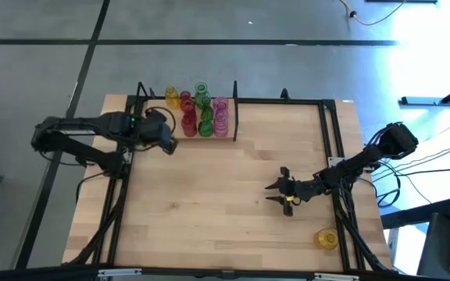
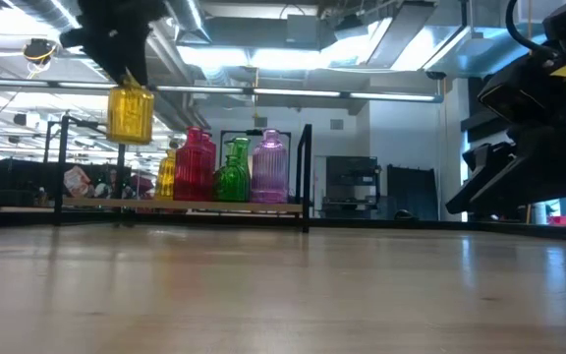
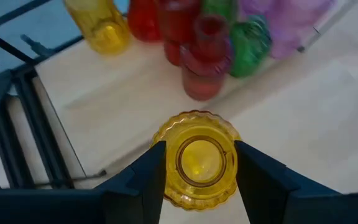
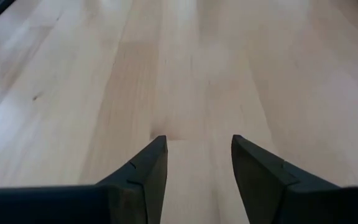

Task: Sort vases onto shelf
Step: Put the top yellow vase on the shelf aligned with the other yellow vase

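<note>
Left claw [image 3: 196,163] clamped on yellow vase [image 3: 197,163], aloft at shelf's [image 1: 158,139] 9 o'clock end. Right claw [image 4: 194,162] apart, empty. Risk: lowering too close knocks red vase [image 3: 201,59], toppling cluster.

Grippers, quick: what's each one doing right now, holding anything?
Left gripper: shut on a yellow vase, held in the air near the shelf.
Right gripper: open, empty, over bare table.

Vases [image 3: 199,165] translucent, glossy, ribbed; table [image 1: 209,211] pale matt wood; shelf [image 1: 235,119] rods black metal
</note>
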